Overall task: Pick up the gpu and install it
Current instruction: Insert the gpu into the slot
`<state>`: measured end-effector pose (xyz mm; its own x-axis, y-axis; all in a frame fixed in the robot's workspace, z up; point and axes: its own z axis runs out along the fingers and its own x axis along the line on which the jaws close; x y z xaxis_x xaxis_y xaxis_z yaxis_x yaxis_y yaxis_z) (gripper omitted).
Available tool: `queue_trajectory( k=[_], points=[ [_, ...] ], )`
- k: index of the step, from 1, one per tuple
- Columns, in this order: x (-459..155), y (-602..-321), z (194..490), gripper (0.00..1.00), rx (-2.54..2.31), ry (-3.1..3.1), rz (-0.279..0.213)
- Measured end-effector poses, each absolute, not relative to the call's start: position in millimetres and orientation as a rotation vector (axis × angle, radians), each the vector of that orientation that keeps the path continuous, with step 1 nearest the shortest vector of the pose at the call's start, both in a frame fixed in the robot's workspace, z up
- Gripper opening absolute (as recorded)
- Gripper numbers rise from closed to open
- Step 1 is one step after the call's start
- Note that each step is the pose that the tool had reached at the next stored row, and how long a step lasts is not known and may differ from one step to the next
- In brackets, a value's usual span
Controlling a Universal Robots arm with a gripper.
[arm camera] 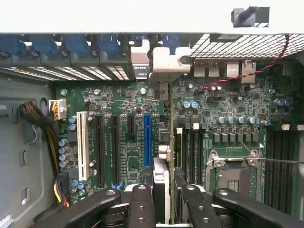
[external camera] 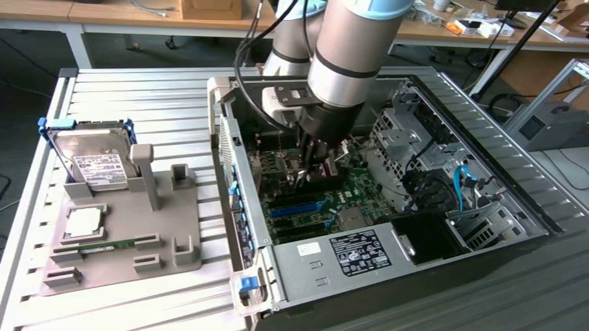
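- Exterior view: the arm (external camera: 345, 48) reaches down into the open computer case (external camera: 515, 207), which lies on its side on the slatted white surface (external camera: 138, 96).
- End effector (external camera: 313, 169) hangs low over the motherboard (external camera: 304, 207), close to the blue slots (external camera: 296, 205).
- The gpu (external camera: 322, 181) shows as a dark piece between the fingers, inside the case and just above the board.
- Power supply (external camera: 359, 252) sits at the near end of the case.
- On the exterior view's left, well apart from the case, a grey fixture (external camera: 120, 269) carries the hard drive (external camera: 92, 162), standing upright, and the RAM stick (external camera: 115, 245), lying flat.
- Wrist view: the end effector (arm camera: 164, 199) is clamped on the gpu (arm camera: 169, 142); the black fingers (arm camera: 141, 204) press in from both sides of the card.
- The card is seen edge-on, as a thin line running over the board, with its silver bracket (arm camera: 164, 64) at the far end against the rear wall of the case.
- It stands just beside the long blue slot (arm camera: 147, 140), between that slot and the empty CPU socket (arm camera: 235, 166).
- I cannot tell whether its lower edge touches a slot.
- A white slot (arm camera: 83, 145) lies further off, and a yellow-black wire bundle (arm camera: 40, 121) runs along the edge of the board.
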<state>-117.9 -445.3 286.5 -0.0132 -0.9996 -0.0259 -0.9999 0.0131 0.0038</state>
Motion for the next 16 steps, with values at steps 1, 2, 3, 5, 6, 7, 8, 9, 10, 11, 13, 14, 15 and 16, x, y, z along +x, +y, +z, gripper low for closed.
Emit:
queue_trajectory(
  k=[1,2,3,5,6,7,8,9,10,11,13,14,15,16],
  points=[
    [-118,-446,286,0.27,-2.193,2.227,0.033],
    [-118,-447,286,0.27,-2.192,2.228,0.033],
    [-118,-447,286,0.27,-2.19,2.23,0.033],
    [-118,-449,285,0.27,-2.186,2.234,0.032],
    [-118,-451,285,0.27,-2.184,2.236,0.032],
    [-118,-451,285,0.27,-2.182,2.238,0.032],
    [-118,-453,285,0.27,-2.178,2.242,0.031],
    [-118,-455,284,0.27,-2.174,2.247,0.03],
    [-118,-456,284,0.27,-2.173,2.249,0.03],
    [-118,-457,284,0.27,-2.172,2.25,0.029],
    [-118,-459,283,0.27,-2.171,2.252,0.028],
    [-119,-459,283,0.27,-2.171,2.252,0.028],
    [-120,-460,282,0.27,-2.171,2.252,0.028],
    [-120,-460,282,0.27,-2.171,2.252,0.027]
  ],
)
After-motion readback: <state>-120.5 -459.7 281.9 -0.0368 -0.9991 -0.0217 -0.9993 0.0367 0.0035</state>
